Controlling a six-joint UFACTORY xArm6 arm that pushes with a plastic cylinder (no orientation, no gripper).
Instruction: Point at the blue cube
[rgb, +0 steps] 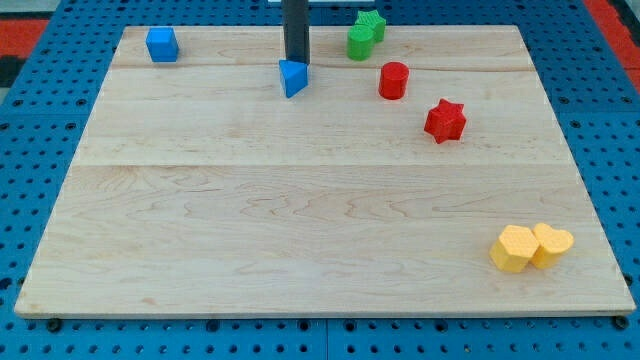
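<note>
Nearest, at the view's bottom right, two yellow blocks (531, 246) touch on the desk (300, 230). Farther up sit a red star (445, 121) and red cylinder (393, 80). My tip (297, 64) touches the blue triangular block (293, 78). It carries no jaws. The blue cube (162, 45) lies top left, well apart; two green blocks (364, 34) sit top right of the tip.

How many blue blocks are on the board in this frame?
2. The blue cube sits near the view's top-left corner. A blue triangular block lies at top centre, with my tip right against its top edge. None appears hidden.
</note>
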